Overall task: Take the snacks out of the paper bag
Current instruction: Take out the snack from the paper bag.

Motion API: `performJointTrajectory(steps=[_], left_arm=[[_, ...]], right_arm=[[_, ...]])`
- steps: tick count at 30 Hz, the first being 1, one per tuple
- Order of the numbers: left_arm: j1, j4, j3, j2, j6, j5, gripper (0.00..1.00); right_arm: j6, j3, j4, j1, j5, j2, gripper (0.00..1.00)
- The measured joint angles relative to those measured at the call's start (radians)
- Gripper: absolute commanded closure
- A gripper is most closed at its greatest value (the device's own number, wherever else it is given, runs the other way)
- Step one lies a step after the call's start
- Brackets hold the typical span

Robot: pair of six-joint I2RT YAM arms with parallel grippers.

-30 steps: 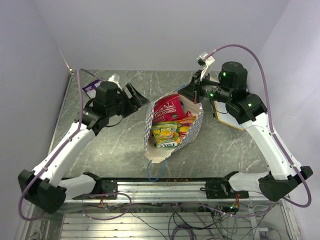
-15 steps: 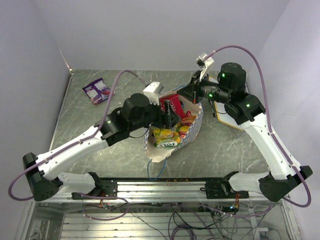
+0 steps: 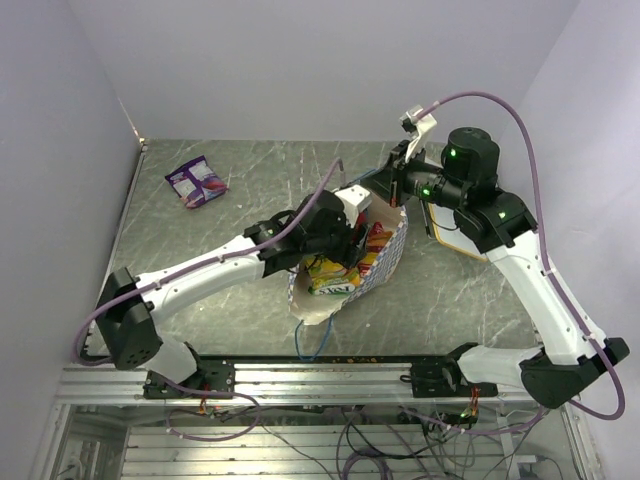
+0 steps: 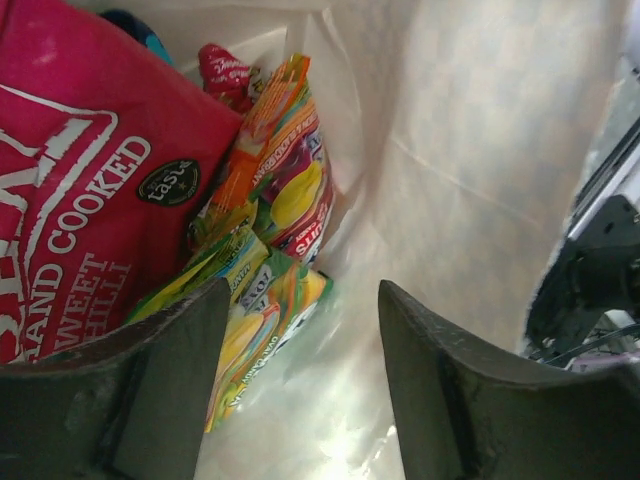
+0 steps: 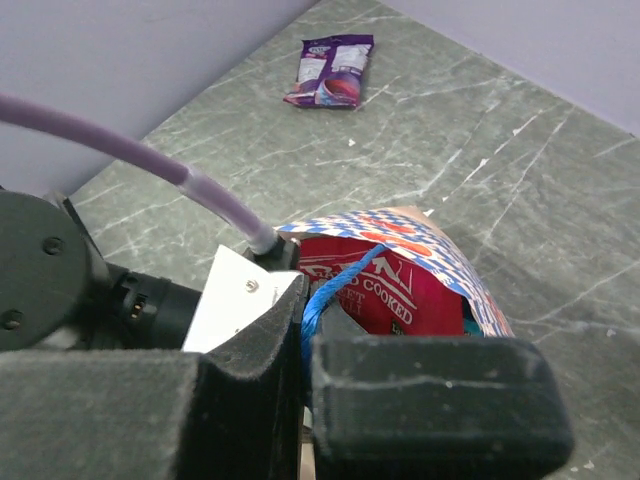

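The paper bag (image 3: 392, 262) lies mid-table, mouth facing the near edge, checkered outside and cream inside (image 4: 480, 180). My right gripper (image 3: 390, 185) is shut on its blue string handle (image 5: 335, 290) and holds the far end up. Inside the bag my left gripper (image 4: 300, 300) stands open, with nothing between its fingers. A yellow-green packet (image 4: 265, 320) lies against its left finger. A big red packet (image 4: 90, 220) is to the left and an orange-pink packet (image 4: 290, 180) lies ahead. One purple snack (image 3: 196, 181) lies on the table at the far left.
A flat white board with a tan edge (image 3: 450, 235) lies under the right arm. The bag's other blue handle (image 3: 310, 345) loops toward the metal rail at the near edge. Walls close the table on the left, right and back.
My left arm has swung right from beside the bag into its mouth, and its jaws have narrowed a little. My right gripper has kept its hold on the handle.
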Motion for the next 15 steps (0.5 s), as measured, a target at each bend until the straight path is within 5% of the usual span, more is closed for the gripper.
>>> performJointTrajectory(steps=[15], left_arm=[[0.019, 0.021, -0.004, 0.114, 0.078, -0.093, 0.15]], right_arm=[[0.000, -0.005, -0.004, -0.001, 0.017, -0.006, 1.00]])
